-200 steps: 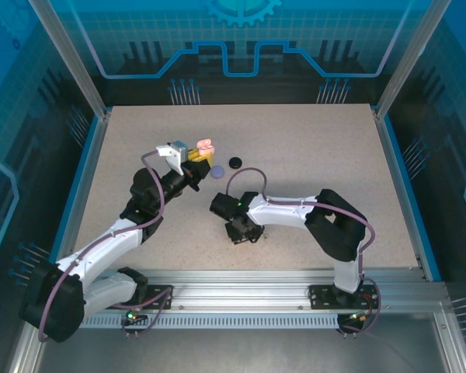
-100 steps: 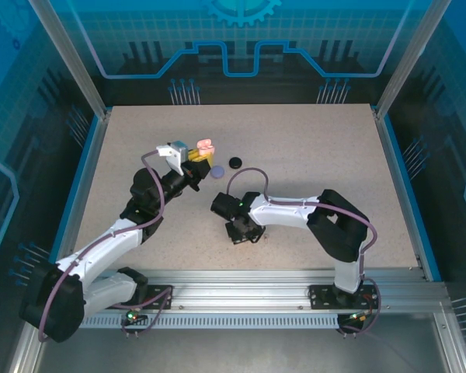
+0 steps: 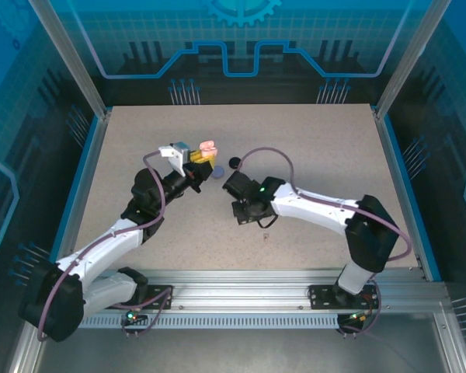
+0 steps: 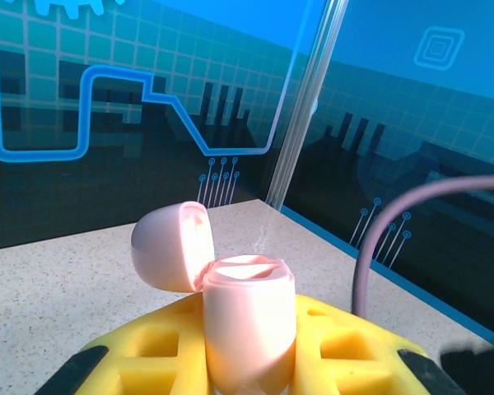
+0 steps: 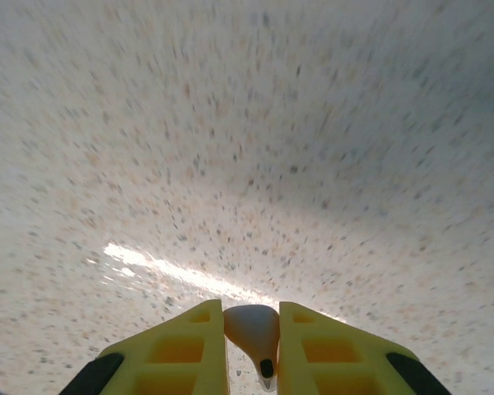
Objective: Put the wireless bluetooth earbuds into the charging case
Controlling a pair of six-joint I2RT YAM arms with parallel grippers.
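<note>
Left claw (image 3: 196,158): raised over the far-left middle of the surface (image 3: 318,148), yellow fingers pressed against the sides of the pinkish charging case (image 4: 249,317).
- Case is held upright, clear of the surface.
- Its lid (image 4: 173,245) is flipped open and hangs to the left of the body.
- The open top faces up, pale inside. I cannot make out whether anything sits in it.

Right claw (image 5: 251,313): low over the middle of the surface, pointing down, well apart from the left claw.
- It pinches a pale earbud (image 5: 253,331) between its two yellow fingers.
- The bud's rounded body sits in the gap and its narrow end, with a dark tip, points back toward the wrist.
- The wrist picture is blurred; the bud looks lifted off the speckled surface, though I cannot be sure.

On the surface, from above:
- A lavender round case (image 3: 217,172) lies just beside the left claw, on its right.
- A black round case (image 3: 234,162) lies a little farther right and back, apart from the lavender one.
- A tiny dark object (image 3: 266,235) lies on the near side of the right claw, too small to identify.
</note>
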